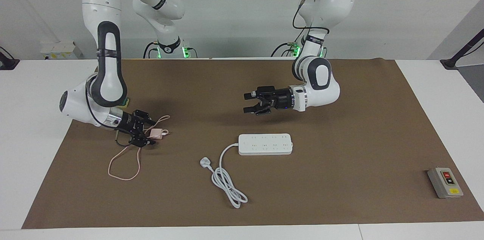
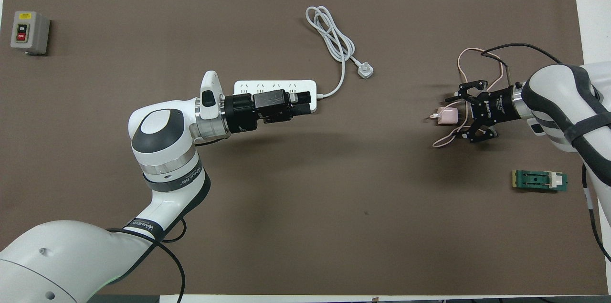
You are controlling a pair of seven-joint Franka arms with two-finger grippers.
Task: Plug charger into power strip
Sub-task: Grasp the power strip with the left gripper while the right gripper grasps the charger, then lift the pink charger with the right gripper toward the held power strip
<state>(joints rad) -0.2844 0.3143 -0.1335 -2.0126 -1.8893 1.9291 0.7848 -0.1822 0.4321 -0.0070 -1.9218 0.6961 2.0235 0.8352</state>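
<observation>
Brown mat (image 1: 340, 179): covers most of the table; everything for this job lies on it.
Left arm: waiting. My left gripper (image 1: 250, 103) hangs in the air with its jaws apart, empty; in the overhead view it overlaps the near edge of the strip, but the facing view shows it raised well clear.
Right arm: working, down low at its own end of the table.
Power strip (image 1: 265, 144): flat on the mat about mid-table, sockets up, nothing plugged in. Its white cord (image 1: 225, 179) coils away from me, ending in a white plug (image 1: 204, 162).
Pink cable (image 1: 124, 164): loose loop on the mat beside the charger, running under my right wrist.
Right gripper (image 1: 148, 132): fingers spread, straddling the charger, not yet clamped on it as far as I can judge.
Charger (image 2: 447, 115): small pink cube on the mat toward the right arm's end, well apart from the strip.
Step in hand: picking up the charger; task barely begun.
Next move calls for: squeezing squarely on the cube's sides, lifting with the cable trailing free, then carrying it over to the strip with the prongs facing down.
Hard to make out: which way the prongs face; whether a fingertip already touches the cube; where the cable ends beneath my wrist.
Bystanders: grey button box (image 1: 445, 182); green switch block (image 2: 539, 181).
</observation>
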